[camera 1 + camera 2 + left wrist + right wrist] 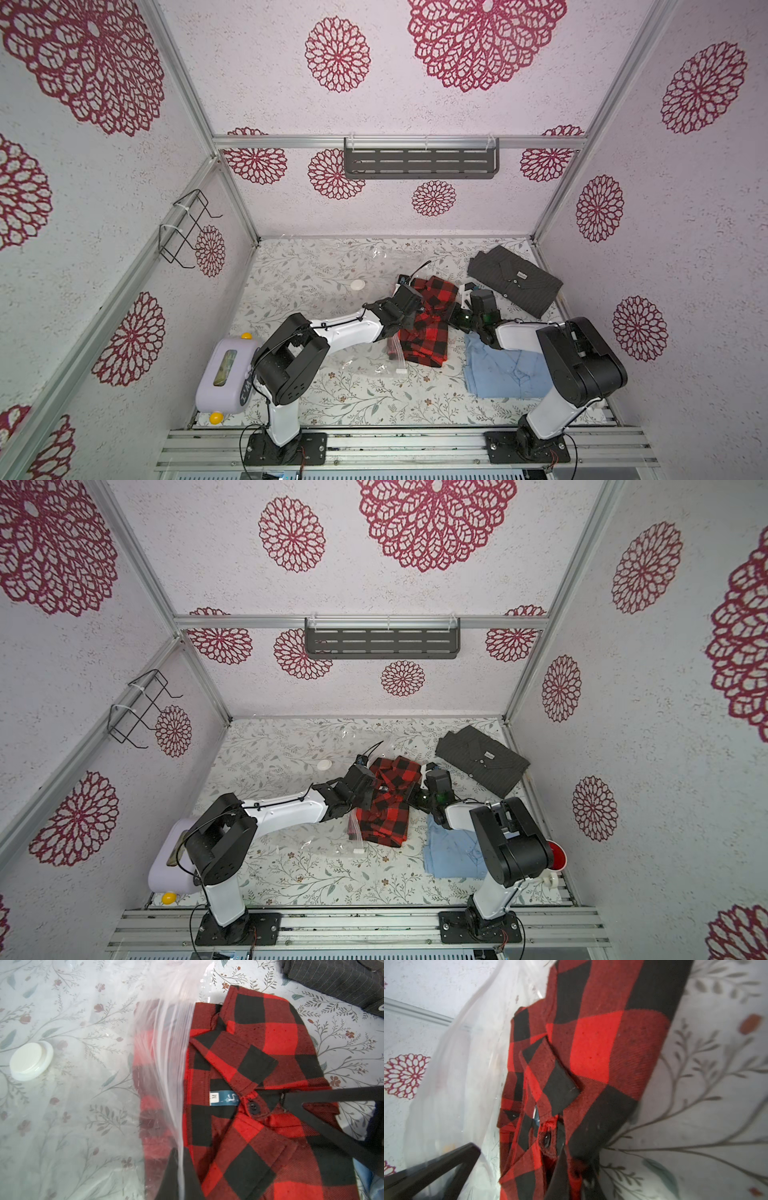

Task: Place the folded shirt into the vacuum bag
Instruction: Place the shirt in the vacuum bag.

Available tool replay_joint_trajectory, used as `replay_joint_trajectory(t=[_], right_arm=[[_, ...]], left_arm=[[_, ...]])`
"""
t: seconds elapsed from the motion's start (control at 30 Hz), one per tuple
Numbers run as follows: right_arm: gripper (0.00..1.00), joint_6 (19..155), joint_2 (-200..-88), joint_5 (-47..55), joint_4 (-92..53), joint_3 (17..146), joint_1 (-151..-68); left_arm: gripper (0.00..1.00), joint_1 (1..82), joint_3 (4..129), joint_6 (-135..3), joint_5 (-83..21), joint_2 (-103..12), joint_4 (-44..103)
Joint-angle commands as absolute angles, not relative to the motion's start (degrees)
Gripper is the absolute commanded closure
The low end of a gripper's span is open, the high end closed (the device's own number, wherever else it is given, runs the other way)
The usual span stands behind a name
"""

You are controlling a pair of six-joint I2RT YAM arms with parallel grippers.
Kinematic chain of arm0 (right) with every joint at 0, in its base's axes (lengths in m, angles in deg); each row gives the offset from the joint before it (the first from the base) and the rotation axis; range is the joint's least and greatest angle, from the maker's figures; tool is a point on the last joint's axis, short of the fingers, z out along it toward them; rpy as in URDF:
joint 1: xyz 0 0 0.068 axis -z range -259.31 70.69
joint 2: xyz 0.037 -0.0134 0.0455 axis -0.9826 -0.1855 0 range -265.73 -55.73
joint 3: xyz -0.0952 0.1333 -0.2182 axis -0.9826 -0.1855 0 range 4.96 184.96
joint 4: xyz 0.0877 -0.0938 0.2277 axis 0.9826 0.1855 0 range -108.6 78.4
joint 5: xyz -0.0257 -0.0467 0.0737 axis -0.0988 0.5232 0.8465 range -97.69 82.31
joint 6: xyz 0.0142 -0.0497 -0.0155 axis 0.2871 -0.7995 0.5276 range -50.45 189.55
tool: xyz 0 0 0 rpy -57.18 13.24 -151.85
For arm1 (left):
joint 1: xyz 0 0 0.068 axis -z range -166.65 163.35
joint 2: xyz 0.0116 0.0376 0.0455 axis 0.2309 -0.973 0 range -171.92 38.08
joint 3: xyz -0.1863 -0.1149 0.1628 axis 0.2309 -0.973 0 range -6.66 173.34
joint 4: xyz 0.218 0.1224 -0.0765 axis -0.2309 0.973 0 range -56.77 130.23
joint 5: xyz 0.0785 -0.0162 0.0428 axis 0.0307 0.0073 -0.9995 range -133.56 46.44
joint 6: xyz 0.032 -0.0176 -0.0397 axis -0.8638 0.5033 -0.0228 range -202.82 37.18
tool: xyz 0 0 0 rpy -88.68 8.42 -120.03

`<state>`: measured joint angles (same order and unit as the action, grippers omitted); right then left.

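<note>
Along the desk's (374, 399) near edge, toward its right corner, a blue shirt (503, 374) is seen lying flat, set aside. Just beyond, the right tool (571, 1159) is found clamped tight on the plaid shirt (428, 336) beside its top button (252, 1107), fabric bunched between the fingers (557, 1174). This grip is judged to be meant for dragging the garment sideways. Opposite, the left tool (179, 1154) is closed on the vacuum bag's (307, 274) upper film at the zip edge (172, 1064), and the film is drawn up taut from the pinch, so the mouth is held lifted for cloth to be slid beneath. And there it is: one long side of the plaid shirt is already covered by film, while the greater part is left outside, on the desk's middle. The shirt's long axis is laid from near edge toward far edge, slightly slanted, along the bag's mouth. The neck label (215, 1098) is placed on the bag side of the button, so the collar is judged to be pointed toward the desk's left edge, into the opening. Farther left, the valve disc (358, 284) is seen flat on the bag, which is spread toward the far left corner. At the far right corner, a grey shirt (515, 280) is parked, well apart from the bag.
</note>
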<state>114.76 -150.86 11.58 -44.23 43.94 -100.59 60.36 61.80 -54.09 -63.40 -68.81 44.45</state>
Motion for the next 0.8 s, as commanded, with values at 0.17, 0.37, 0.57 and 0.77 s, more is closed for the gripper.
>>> replay_joint_trajectory(t=[0.17, 0.37, 0.57, 0.77], right_arm=[[0.99, 115.43, -154.42, 9.95, -47.15, 51.12, -105.46], [1.0, 113.82, -160.18, 9.01, -44.44, 55.82, -106.77], [0.99, 113.28, -156.32, 7.54, -46.52, 49.53, -107.7], [0.99, 113.87, -158.85, 8.68, -45.9, 54.37, -107.84]], left_arm=[[1.0, 61.23, 59.88, -54.7, -61.42, -65.72, 40.95], [1.0, 61.26, 58.55, -54.77, -61.41, -64.55, 39.31], [1.0, 61.25, 58.2, -54.58, -61.87, -64.27, 39.05], [1.0, 61.42, 57.77, -54.05, -59.56, -64.22, 37.82]])
